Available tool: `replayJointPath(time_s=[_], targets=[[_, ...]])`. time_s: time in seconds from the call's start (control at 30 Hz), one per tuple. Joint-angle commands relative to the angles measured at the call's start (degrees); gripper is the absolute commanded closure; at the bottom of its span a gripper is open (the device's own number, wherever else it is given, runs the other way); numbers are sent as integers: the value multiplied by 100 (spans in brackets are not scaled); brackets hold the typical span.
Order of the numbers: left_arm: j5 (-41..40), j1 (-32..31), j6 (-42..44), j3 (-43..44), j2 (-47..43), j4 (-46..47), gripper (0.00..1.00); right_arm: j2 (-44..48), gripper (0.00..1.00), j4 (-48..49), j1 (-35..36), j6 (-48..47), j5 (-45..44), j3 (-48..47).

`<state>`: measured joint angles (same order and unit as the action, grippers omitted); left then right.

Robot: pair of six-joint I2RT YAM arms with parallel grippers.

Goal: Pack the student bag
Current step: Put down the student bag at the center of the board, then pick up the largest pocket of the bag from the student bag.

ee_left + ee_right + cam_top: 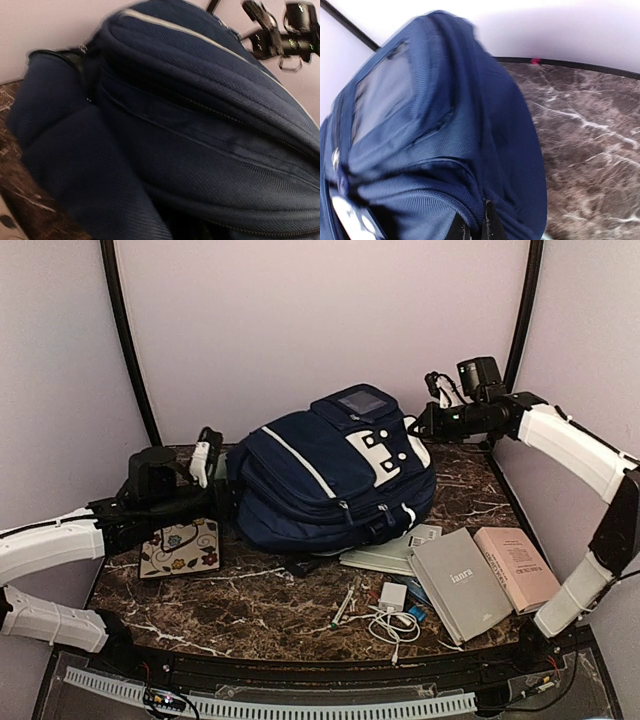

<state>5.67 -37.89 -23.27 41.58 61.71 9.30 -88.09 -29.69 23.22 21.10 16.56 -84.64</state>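
navy student bag [330, 475] lies flat on marble table [250, 615]. right gripper [474, 227] pinched shut on its top seam. left gripper [207, 464] at its side, opening can't tell. keep pinch firm, lift slow so bag doesn't slide.

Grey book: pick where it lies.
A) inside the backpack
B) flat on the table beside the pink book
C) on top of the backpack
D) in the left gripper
B: the grey book lies flat on the table, right beside the pink book and outside the backpack.
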Motion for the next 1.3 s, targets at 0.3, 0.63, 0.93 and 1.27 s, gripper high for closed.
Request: replayJointPath(time_s=[0.3, 0.63, 0.93, 1.27], targets=[[2222, -1925, 3056, -90, -534, -2280, 20, -2883, 87, 634, -62, -242, 608, -3105], [1401, -2355, 4446, 707, -544, -2973, 12, -2579, 39, 335, -68, -192, -851, -2658], [-1342, -2152, 5479, 2134, 1702, -3699, 1, -284, 35, 1402, -29, 55, -863, 771], [-767, -1136, 5716, 2608, 3351, -4090, 1, 1065, 35, 2067, 24, 255, -315, 2491]])
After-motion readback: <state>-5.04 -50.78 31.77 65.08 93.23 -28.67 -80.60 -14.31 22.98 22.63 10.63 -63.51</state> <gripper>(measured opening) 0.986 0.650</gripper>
